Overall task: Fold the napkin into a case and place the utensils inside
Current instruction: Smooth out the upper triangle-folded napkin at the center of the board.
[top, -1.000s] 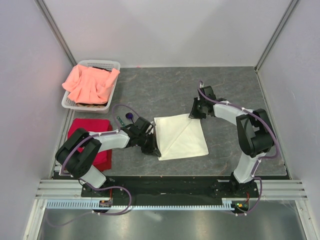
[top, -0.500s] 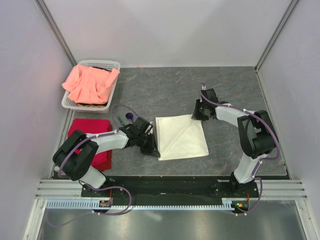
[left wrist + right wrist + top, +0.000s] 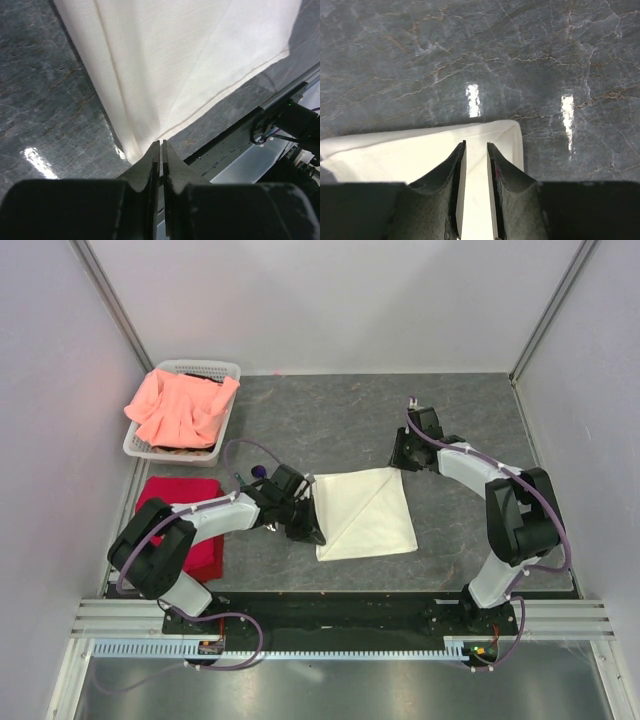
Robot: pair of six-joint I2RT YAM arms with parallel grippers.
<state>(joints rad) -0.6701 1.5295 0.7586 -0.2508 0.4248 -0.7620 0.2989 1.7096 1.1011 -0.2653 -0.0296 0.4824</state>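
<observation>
The cream-white napkin [image 3: 365, 512] lies flat on the grey table as a folded square with a diagonal crease. No case is in view. My left gripper [image 3: 308, 532] sits low at its near-left corner, where its jaws [image 3: 161, 142] are shut just above the cloth's tip [image 3: 150, 135]. My right gripper [image 3: 401, 458] hovers at the far-right corner, open, with the napkin corner [image 3: 510, 132] lying loose under the gap [image 3: 475, 144]. The utensils [image 3: 257, 472] lie behind the left arm, only a round purple head and a dark handle showing.
A white basket [image 3: 215, 368] holding a salmon-pink cloth [image 3: 180, 405] stands at the back left. A red cloth [image 3: 178, 495] lies beside the left arm, partly under it. Pale walls close in both sides and the back.
My right gripper has risen a little over the napkin's far corner and opened wider. My left gripper edged slightly away from me, still at the near-left corner.
</observation>
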